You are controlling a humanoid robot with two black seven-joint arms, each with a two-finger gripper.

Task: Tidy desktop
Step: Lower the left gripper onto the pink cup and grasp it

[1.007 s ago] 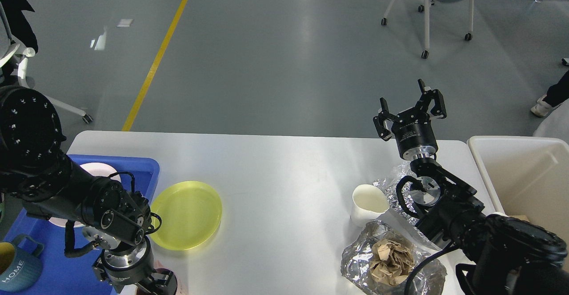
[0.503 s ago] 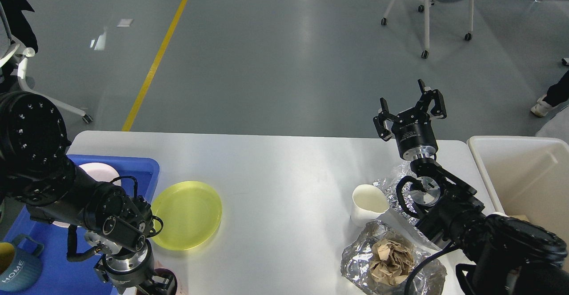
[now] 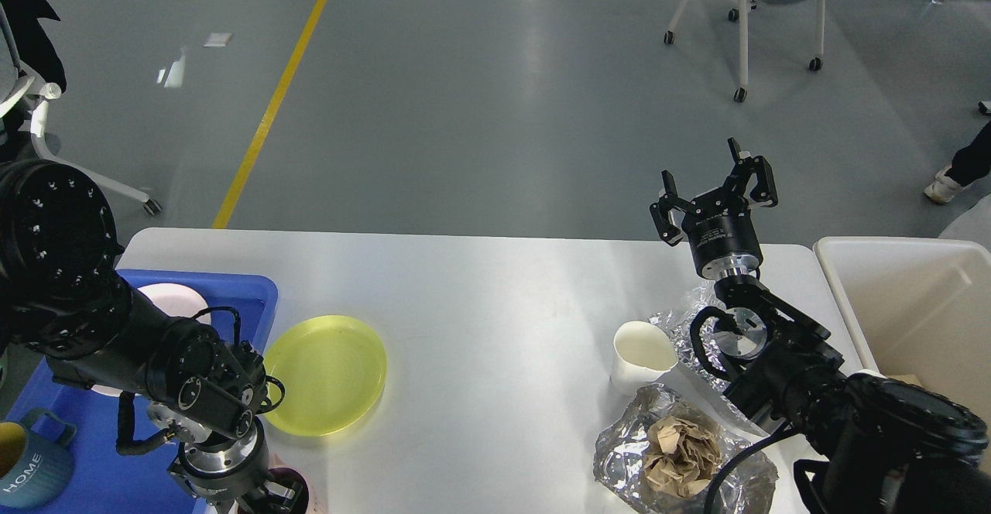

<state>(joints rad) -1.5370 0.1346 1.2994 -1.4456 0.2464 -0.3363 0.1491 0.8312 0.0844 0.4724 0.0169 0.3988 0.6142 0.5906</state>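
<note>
Since a second ago the left arm has barely moved, and the left gripper (image 3: 267, 495) still sits at the bottom edge, over something pinkish that is mostly cut off; whether its fingers are apart or closed cannot be told. Nothing else has shifted.

The desktop (image 3: 495, 297) is a wide white slab with rounded corners and a smooth matte sheen, filling the near half of the view. On its left side lies a round, translucent yellow plate (image 3: 325, 375), just beside a blue plastic tray (image 3: 248, 289) that holds a pale plate (image 3: 174, 297) and a blue-grey mug (image 3: 31, 467) lettered HOME. Toward the right stands a white paper cup (image 3: 642, 351), with crinkled silver foil (image 3: 681, 320) behind it and a foil dish (image 3: 619, 452) holding crumpled brown paper (image 3: 681, 452) nearer.

The right gripper (image 3: 716, 189) is raised above the far right edge, fingers spread, holding nothing. A cream bin (image 3: 913, 305) stands to the right of the table. Beyond lies a glossy grey floor with a yellow line (image 3: 279, 96) and a white wheeled chair (image 3: 743, 3).
</note>
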